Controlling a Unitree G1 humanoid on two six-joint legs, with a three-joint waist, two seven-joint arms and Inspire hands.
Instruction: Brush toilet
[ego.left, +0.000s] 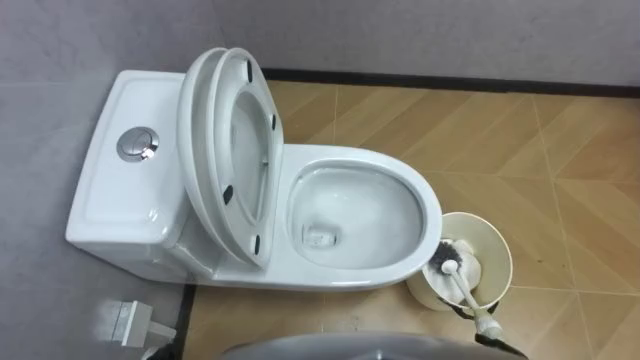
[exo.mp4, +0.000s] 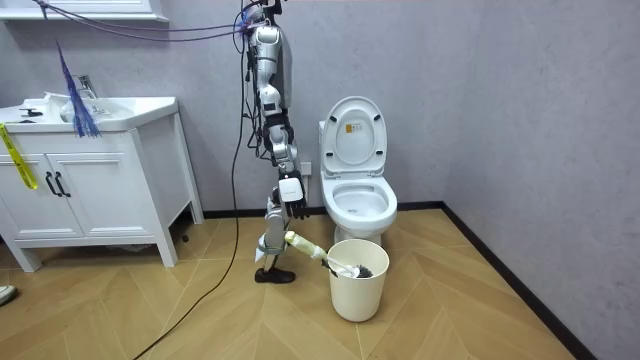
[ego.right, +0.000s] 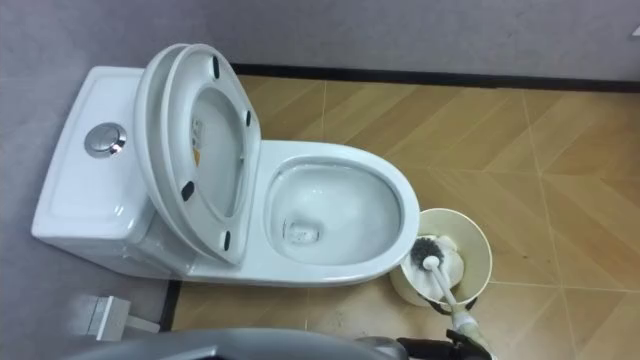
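A white toilet (ego.left: 425, 205) stands with its lid and seat (ego.left: 245, 150) raised against the tank, and the bowl is open with a little water at the bottom. To the bowl's right is a cream bin (ego.left: 497, 250). The toilet brush (ego.left: 447, 258) leans in it, dark bristle head down inside and white handle slanting out toward me. In the room view I stand at the toilet's (exo.mp4: 360, 200) side. My right hand (exo.mp4: 292, 192) hangs just above the handle's free end, with the brush (exo.mp4: 340, 267) resting in the bin (exo.mp4: 358, 290). Whether it touches the handle I cannot tell.
The tank (ego.left: 110, 190) with its chrome flush button (ego.left: 138, 145) sits against the grey wall at my left. A small white fitting (ego.left: 125, 322) is mounted on the wall by the tank. A white vanity with a sink (exo.mp4: 90, 170) stands at the room view's left. Wood floor lies around the bin.
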